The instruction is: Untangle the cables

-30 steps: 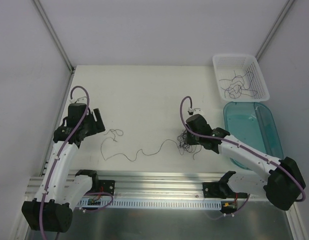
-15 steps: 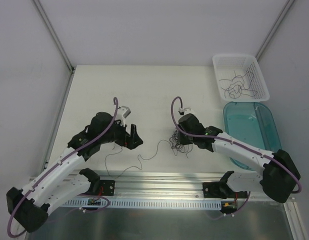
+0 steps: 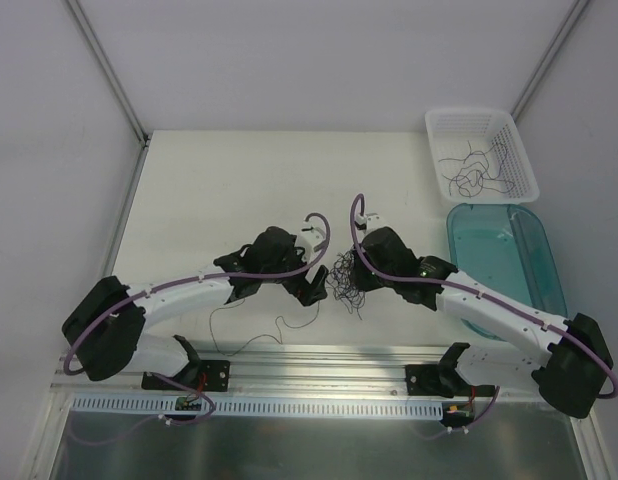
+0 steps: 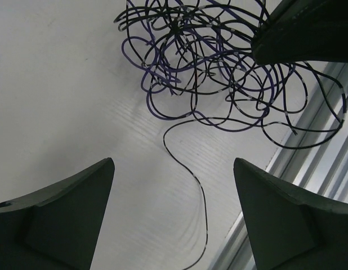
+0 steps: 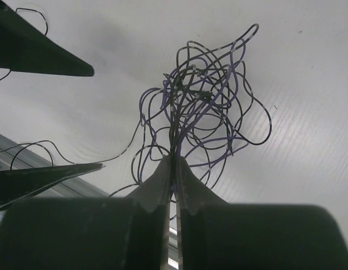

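The cables are a small wad of thin dark purplish strands at the table's middle. My right gripper is shut on that wad. In the right wrist view, strands fan up out of its pinched tips into the cable loops. My left gripper stands open just left of the wad, with nothing between its fingertips. In the left wrist view the wad lies ahead of the open jaws. One loose strand trails from it toward the front edge.
A white basket at the back right holds several more strands. A teal tray lies in front of it, beside the right arm. An aluminium rail runs along the table's near edge.
My left arm has swung from the far left across to the wad, and its jaws have opened wide. The right gripper has carried the wad a little leftward. The long trailing strand has gone slack.
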`<action>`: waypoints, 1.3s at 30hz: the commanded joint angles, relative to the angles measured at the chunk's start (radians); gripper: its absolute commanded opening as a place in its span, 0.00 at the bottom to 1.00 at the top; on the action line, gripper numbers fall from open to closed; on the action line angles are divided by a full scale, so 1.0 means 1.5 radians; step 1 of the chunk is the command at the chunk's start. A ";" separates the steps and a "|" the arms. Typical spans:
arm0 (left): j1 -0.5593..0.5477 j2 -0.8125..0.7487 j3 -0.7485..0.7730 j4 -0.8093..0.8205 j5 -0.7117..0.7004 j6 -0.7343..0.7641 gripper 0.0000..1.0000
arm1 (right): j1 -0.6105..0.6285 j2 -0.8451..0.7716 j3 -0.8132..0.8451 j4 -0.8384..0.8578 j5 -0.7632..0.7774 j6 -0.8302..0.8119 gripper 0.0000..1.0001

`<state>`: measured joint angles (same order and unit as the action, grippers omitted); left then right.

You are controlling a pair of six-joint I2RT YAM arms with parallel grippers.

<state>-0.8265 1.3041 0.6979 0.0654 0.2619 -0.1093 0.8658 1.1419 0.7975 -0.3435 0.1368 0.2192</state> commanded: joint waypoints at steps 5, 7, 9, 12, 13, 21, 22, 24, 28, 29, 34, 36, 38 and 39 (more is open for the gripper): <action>-0.014 0.082 0.016 0.135 0.034 0.039 0.85 | 0.003 -0.022 0.019 -0.021 0.073 0.011 0.01; -0.016 0.104 0.015 0.143 0.037 0.030 0.85 | 0.003 -0.024 0.013 -0.033 0.108 0.018 0.01; -0.021 0.119 0.010 0.154 0.041 0.021 0.84 | 0.002 -0.025 0.008 -0.032 0.118 0.019 0.01; -0.026 0.137 0.005 0.173 0.045 0.011 0.83 | 0.002 -0.019 0.006 -0.032 0.122 0.019 0.01; -0.027 0.141 0.007 0.175 0.044 0.009 0.83 | 0.001 -0.015 0.004 -0.032 0.122 0.019 0.01; -0.032 0.197 0.020 0.204 0.042 -0.005 0.81 | -0.013 -0.008 -0.019 0.001 0.081 0.034 0.01; -0.032 0.203 0.023 0.207 0.043 -0.007 0.79 | -0.015 -0.008 -0.020 0.006 0.074 0.035 0.01; -0.033 0.216 0.024 0.220 0.053 -0.017 0.75 | -0.016 -0.007 -0.023 0.011 0.068 0.037 0.01; -0.042 0.229 0.026 0.254 0.069 -0.030 0.54 | -0.018 -0.005 -0.030 0.022 0.055 0.045 0.01; -0.044 0.231 0.026 0.258 0.073 -0.039 0.47 | -0.020 -0.005 -0.031 0.023 0.054 0.047 0.01; -0.045 0.235 0.013 0.287 0.092 -0.065 0.20 | -0.024 -0.007 -0.042 0.032 0.048 0.050 0.01; -0.045 0.228 0.008 0.291 0.085 -0.070 0.01 | -0.028 -0.009 -0.046 0.032 0.051 0.050 0.01; -0.045 0.210 -0.002 0.290 0.074 -0.075 0.00 | -0.038 -0.016 -0.055 0.027 0.055 0.050 0.01; -0.045 0.200 -0.008 0.285 0.066 -0.079 0.00 | -0.040 -0.019 -0.058 0.026 0.059 0.050 0.01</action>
<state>-0.8848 1.6501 0.7040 0.4408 0.3573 -0.2039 0.8215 1.1378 0.7223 -0.3252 0.2199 0.2787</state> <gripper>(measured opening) 0.009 0.043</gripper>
